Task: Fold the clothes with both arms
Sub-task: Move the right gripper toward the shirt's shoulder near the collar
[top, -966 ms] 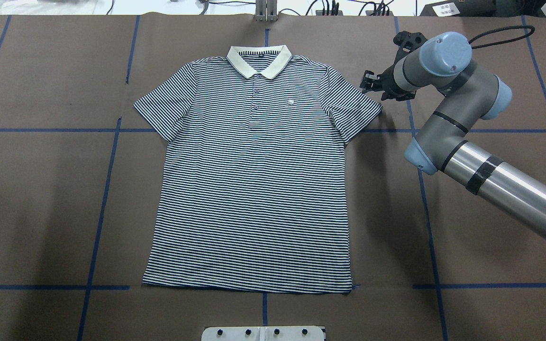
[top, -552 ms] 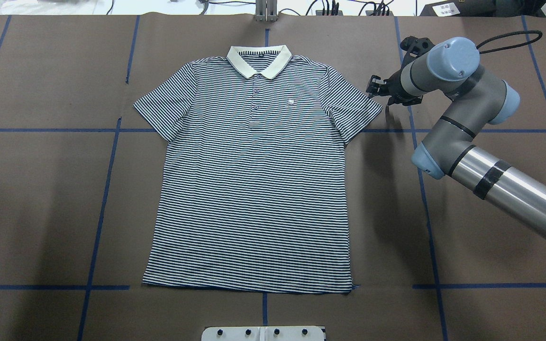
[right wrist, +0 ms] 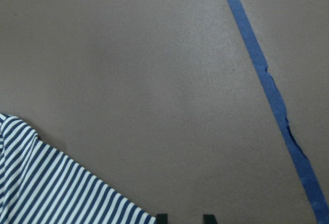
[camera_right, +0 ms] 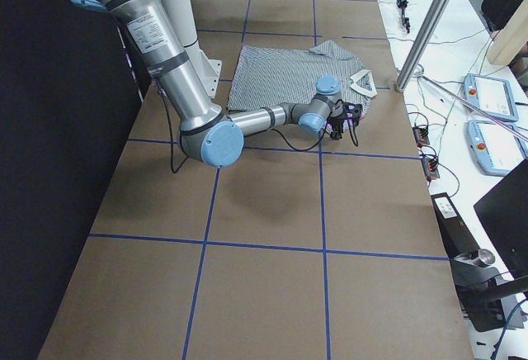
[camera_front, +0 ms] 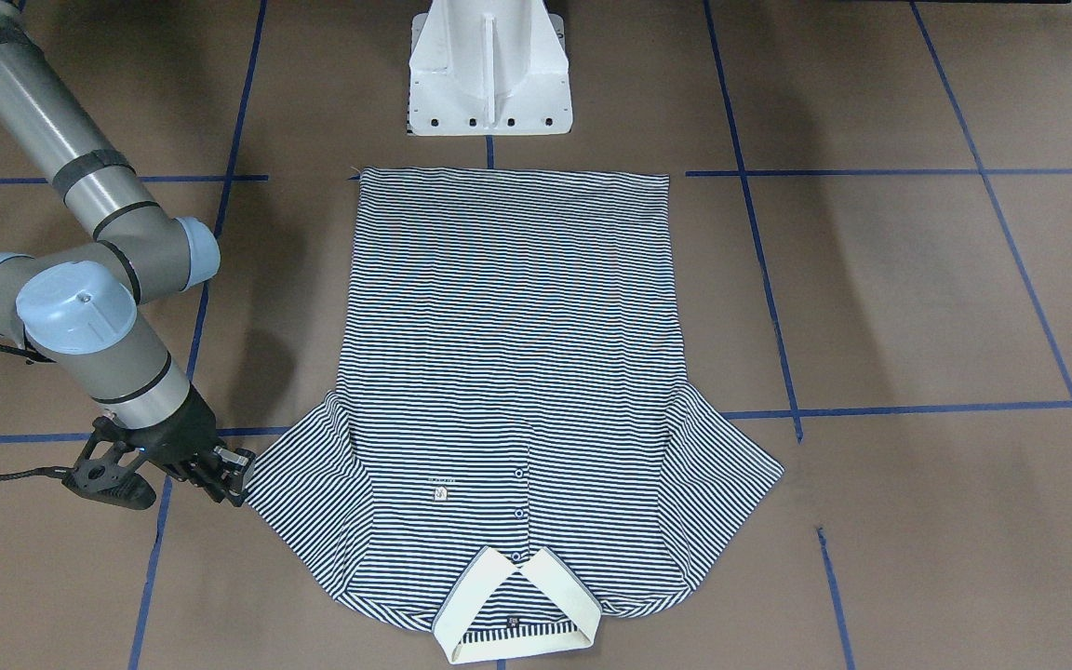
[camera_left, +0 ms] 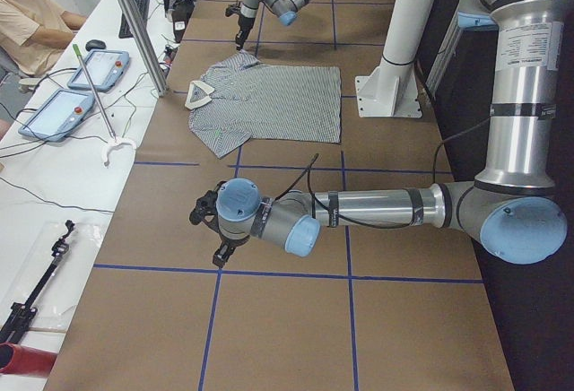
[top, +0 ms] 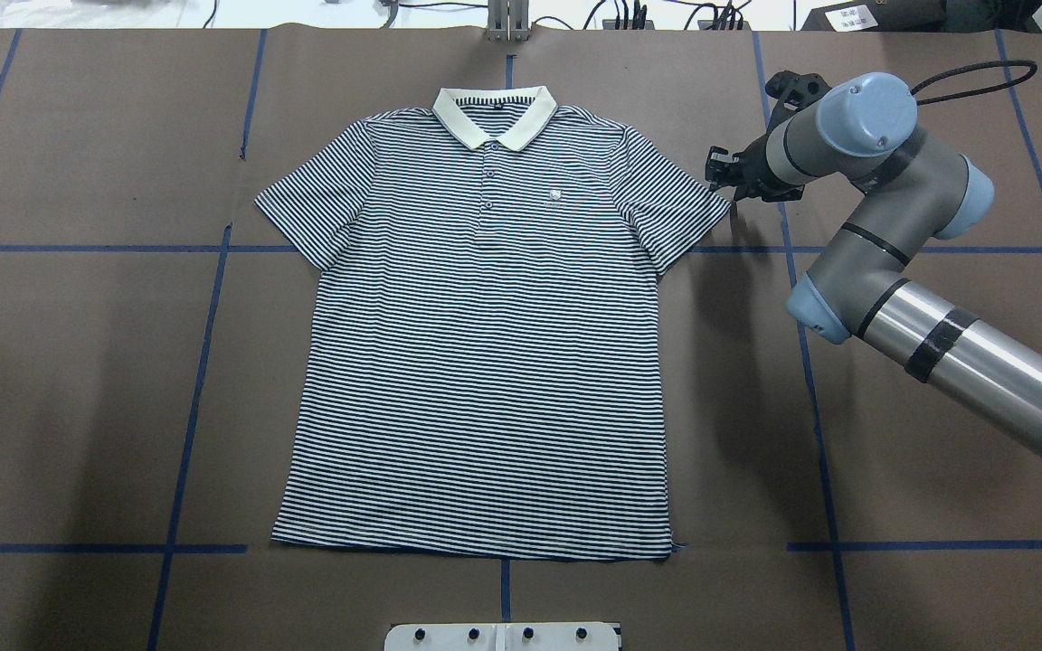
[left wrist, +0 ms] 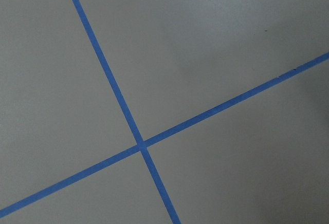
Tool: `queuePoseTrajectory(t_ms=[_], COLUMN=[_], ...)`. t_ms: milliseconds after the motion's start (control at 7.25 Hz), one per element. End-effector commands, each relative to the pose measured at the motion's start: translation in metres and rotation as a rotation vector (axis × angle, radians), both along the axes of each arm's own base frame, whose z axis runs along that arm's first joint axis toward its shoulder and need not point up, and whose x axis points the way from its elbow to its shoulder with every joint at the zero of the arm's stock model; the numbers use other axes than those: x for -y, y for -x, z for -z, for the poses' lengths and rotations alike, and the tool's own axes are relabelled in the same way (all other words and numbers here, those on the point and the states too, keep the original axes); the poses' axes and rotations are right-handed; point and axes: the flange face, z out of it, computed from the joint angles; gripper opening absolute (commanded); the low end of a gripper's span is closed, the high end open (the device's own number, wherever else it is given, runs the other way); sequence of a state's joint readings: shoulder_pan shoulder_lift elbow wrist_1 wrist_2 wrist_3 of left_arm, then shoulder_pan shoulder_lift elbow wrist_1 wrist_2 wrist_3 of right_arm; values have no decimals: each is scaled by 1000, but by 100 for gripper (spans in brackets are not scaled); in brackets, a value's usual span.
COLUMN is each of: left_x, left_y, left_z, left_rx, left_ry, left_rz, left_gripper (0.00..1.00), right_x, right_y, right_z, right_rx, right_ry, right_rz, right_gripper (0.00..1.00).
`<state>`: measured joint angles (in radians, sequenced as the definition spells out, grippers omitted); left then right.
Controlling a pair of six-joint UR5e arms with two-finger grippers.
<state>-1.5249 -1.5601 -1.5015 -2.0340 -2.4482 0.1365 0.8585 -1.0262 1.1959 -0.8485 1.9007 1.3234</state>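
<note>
Polo shirt (top: 485, 362) lies flat, face up and unfolded at mid-table, collar (top: 494, 117) away from the robot. Right gripper (top: 716, 170) sits just beside the nearest sleeve (top: 684, 208) tip, fingers (right wrist: 162, 219) spread and empty. This is judged an approach to the first grasp, next needing a low pinch on the sleeve hem. Left gripper (camera_left: 221, 252) hangs well apart over the table (camera_left: 269, 319); it is empty, but whether it is open or closed cannot be told.

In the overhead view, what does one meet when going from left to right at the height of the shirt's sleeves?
polo shirt's sleeve → buttons → chest logo patch → other sleeve → right gripper → right arm
</note>
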Motion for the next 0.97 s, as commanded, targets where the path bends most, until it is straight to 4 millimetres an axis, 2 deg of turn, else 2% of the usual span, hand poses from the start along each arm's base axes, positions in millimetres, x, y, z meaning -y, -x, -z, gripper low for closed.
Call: queuePoseTrajectory(t_ms=[0,276,414,552,690,828], left_x=[0,1,1,1,1,1], left_y=[0,0,0,0,0,0], left_z=[-1,-2,-2,-2,-2,-2], left_rx=[0,0,0,0,0,0], left_ry=[1,4,4,5,4,5], left_rz=[0,0,0,1,0,1], left_gripper=[100,100,100,100,100,100], right_x=[-4,-12,-12,-12,-14,-17], right_y=[2,11,10,8,9,7], right_z=[3,-1,0,4,14,27], right_rx=[6,-1,1,8,-1,-13], right_ry=[-6,-6,-6,-8,4,16], right_rz=[5,16,17,19,23,25], right_gripper=[44,47,42,19,0,0])
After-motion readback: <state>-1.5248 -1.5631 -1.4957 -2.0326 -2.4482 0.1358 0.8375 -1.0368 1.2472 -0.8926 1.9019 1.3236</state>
